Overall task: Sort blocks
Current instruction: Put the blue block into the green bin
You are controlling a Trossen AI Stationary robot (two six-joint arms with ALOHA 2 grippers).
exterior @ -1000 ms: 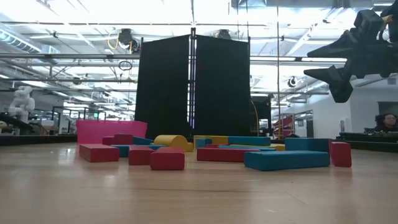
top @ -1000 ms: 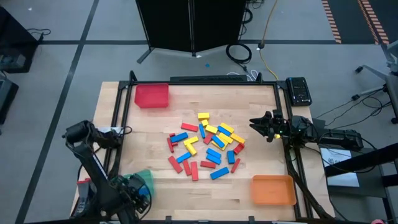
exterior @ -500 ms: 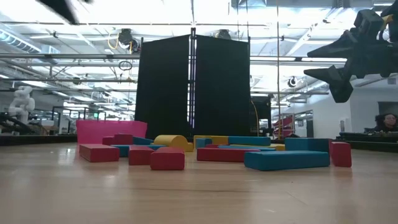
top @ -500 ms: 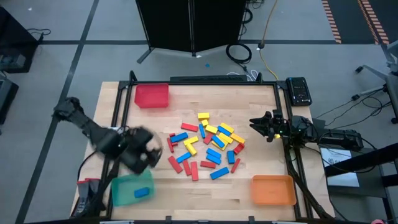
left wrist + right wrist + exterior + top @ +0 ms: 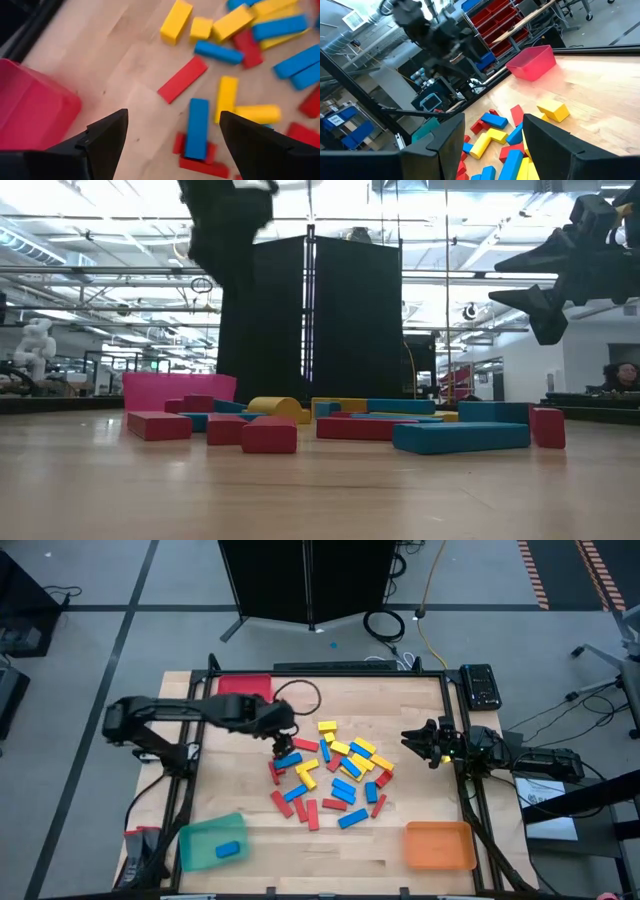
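- Blocks (image 5: 330,775), small flat wooden bars in red, blue and yellow, lie jumbled at the middle of the pale wooden table (image 5: 400,690).
- Green plastic tray (image 5: 211,842) at the near left corner holds one blue bar (image 5: 229,849), which only the high view shows; the orange plastic tray (image 5: 438,844) sits near right.
- Left gripper (image 5: 283,737) hangs over the pile's left edge, jaws spread wide with nothing between them; the low view shows it only as a dark blur.
- Right gripper (image 5: 410,744) waits at the right edge, jaws parted, holding nothing.
- Red plastic tray (image 5: 243,686), far left, is partly hidden by the left arm.
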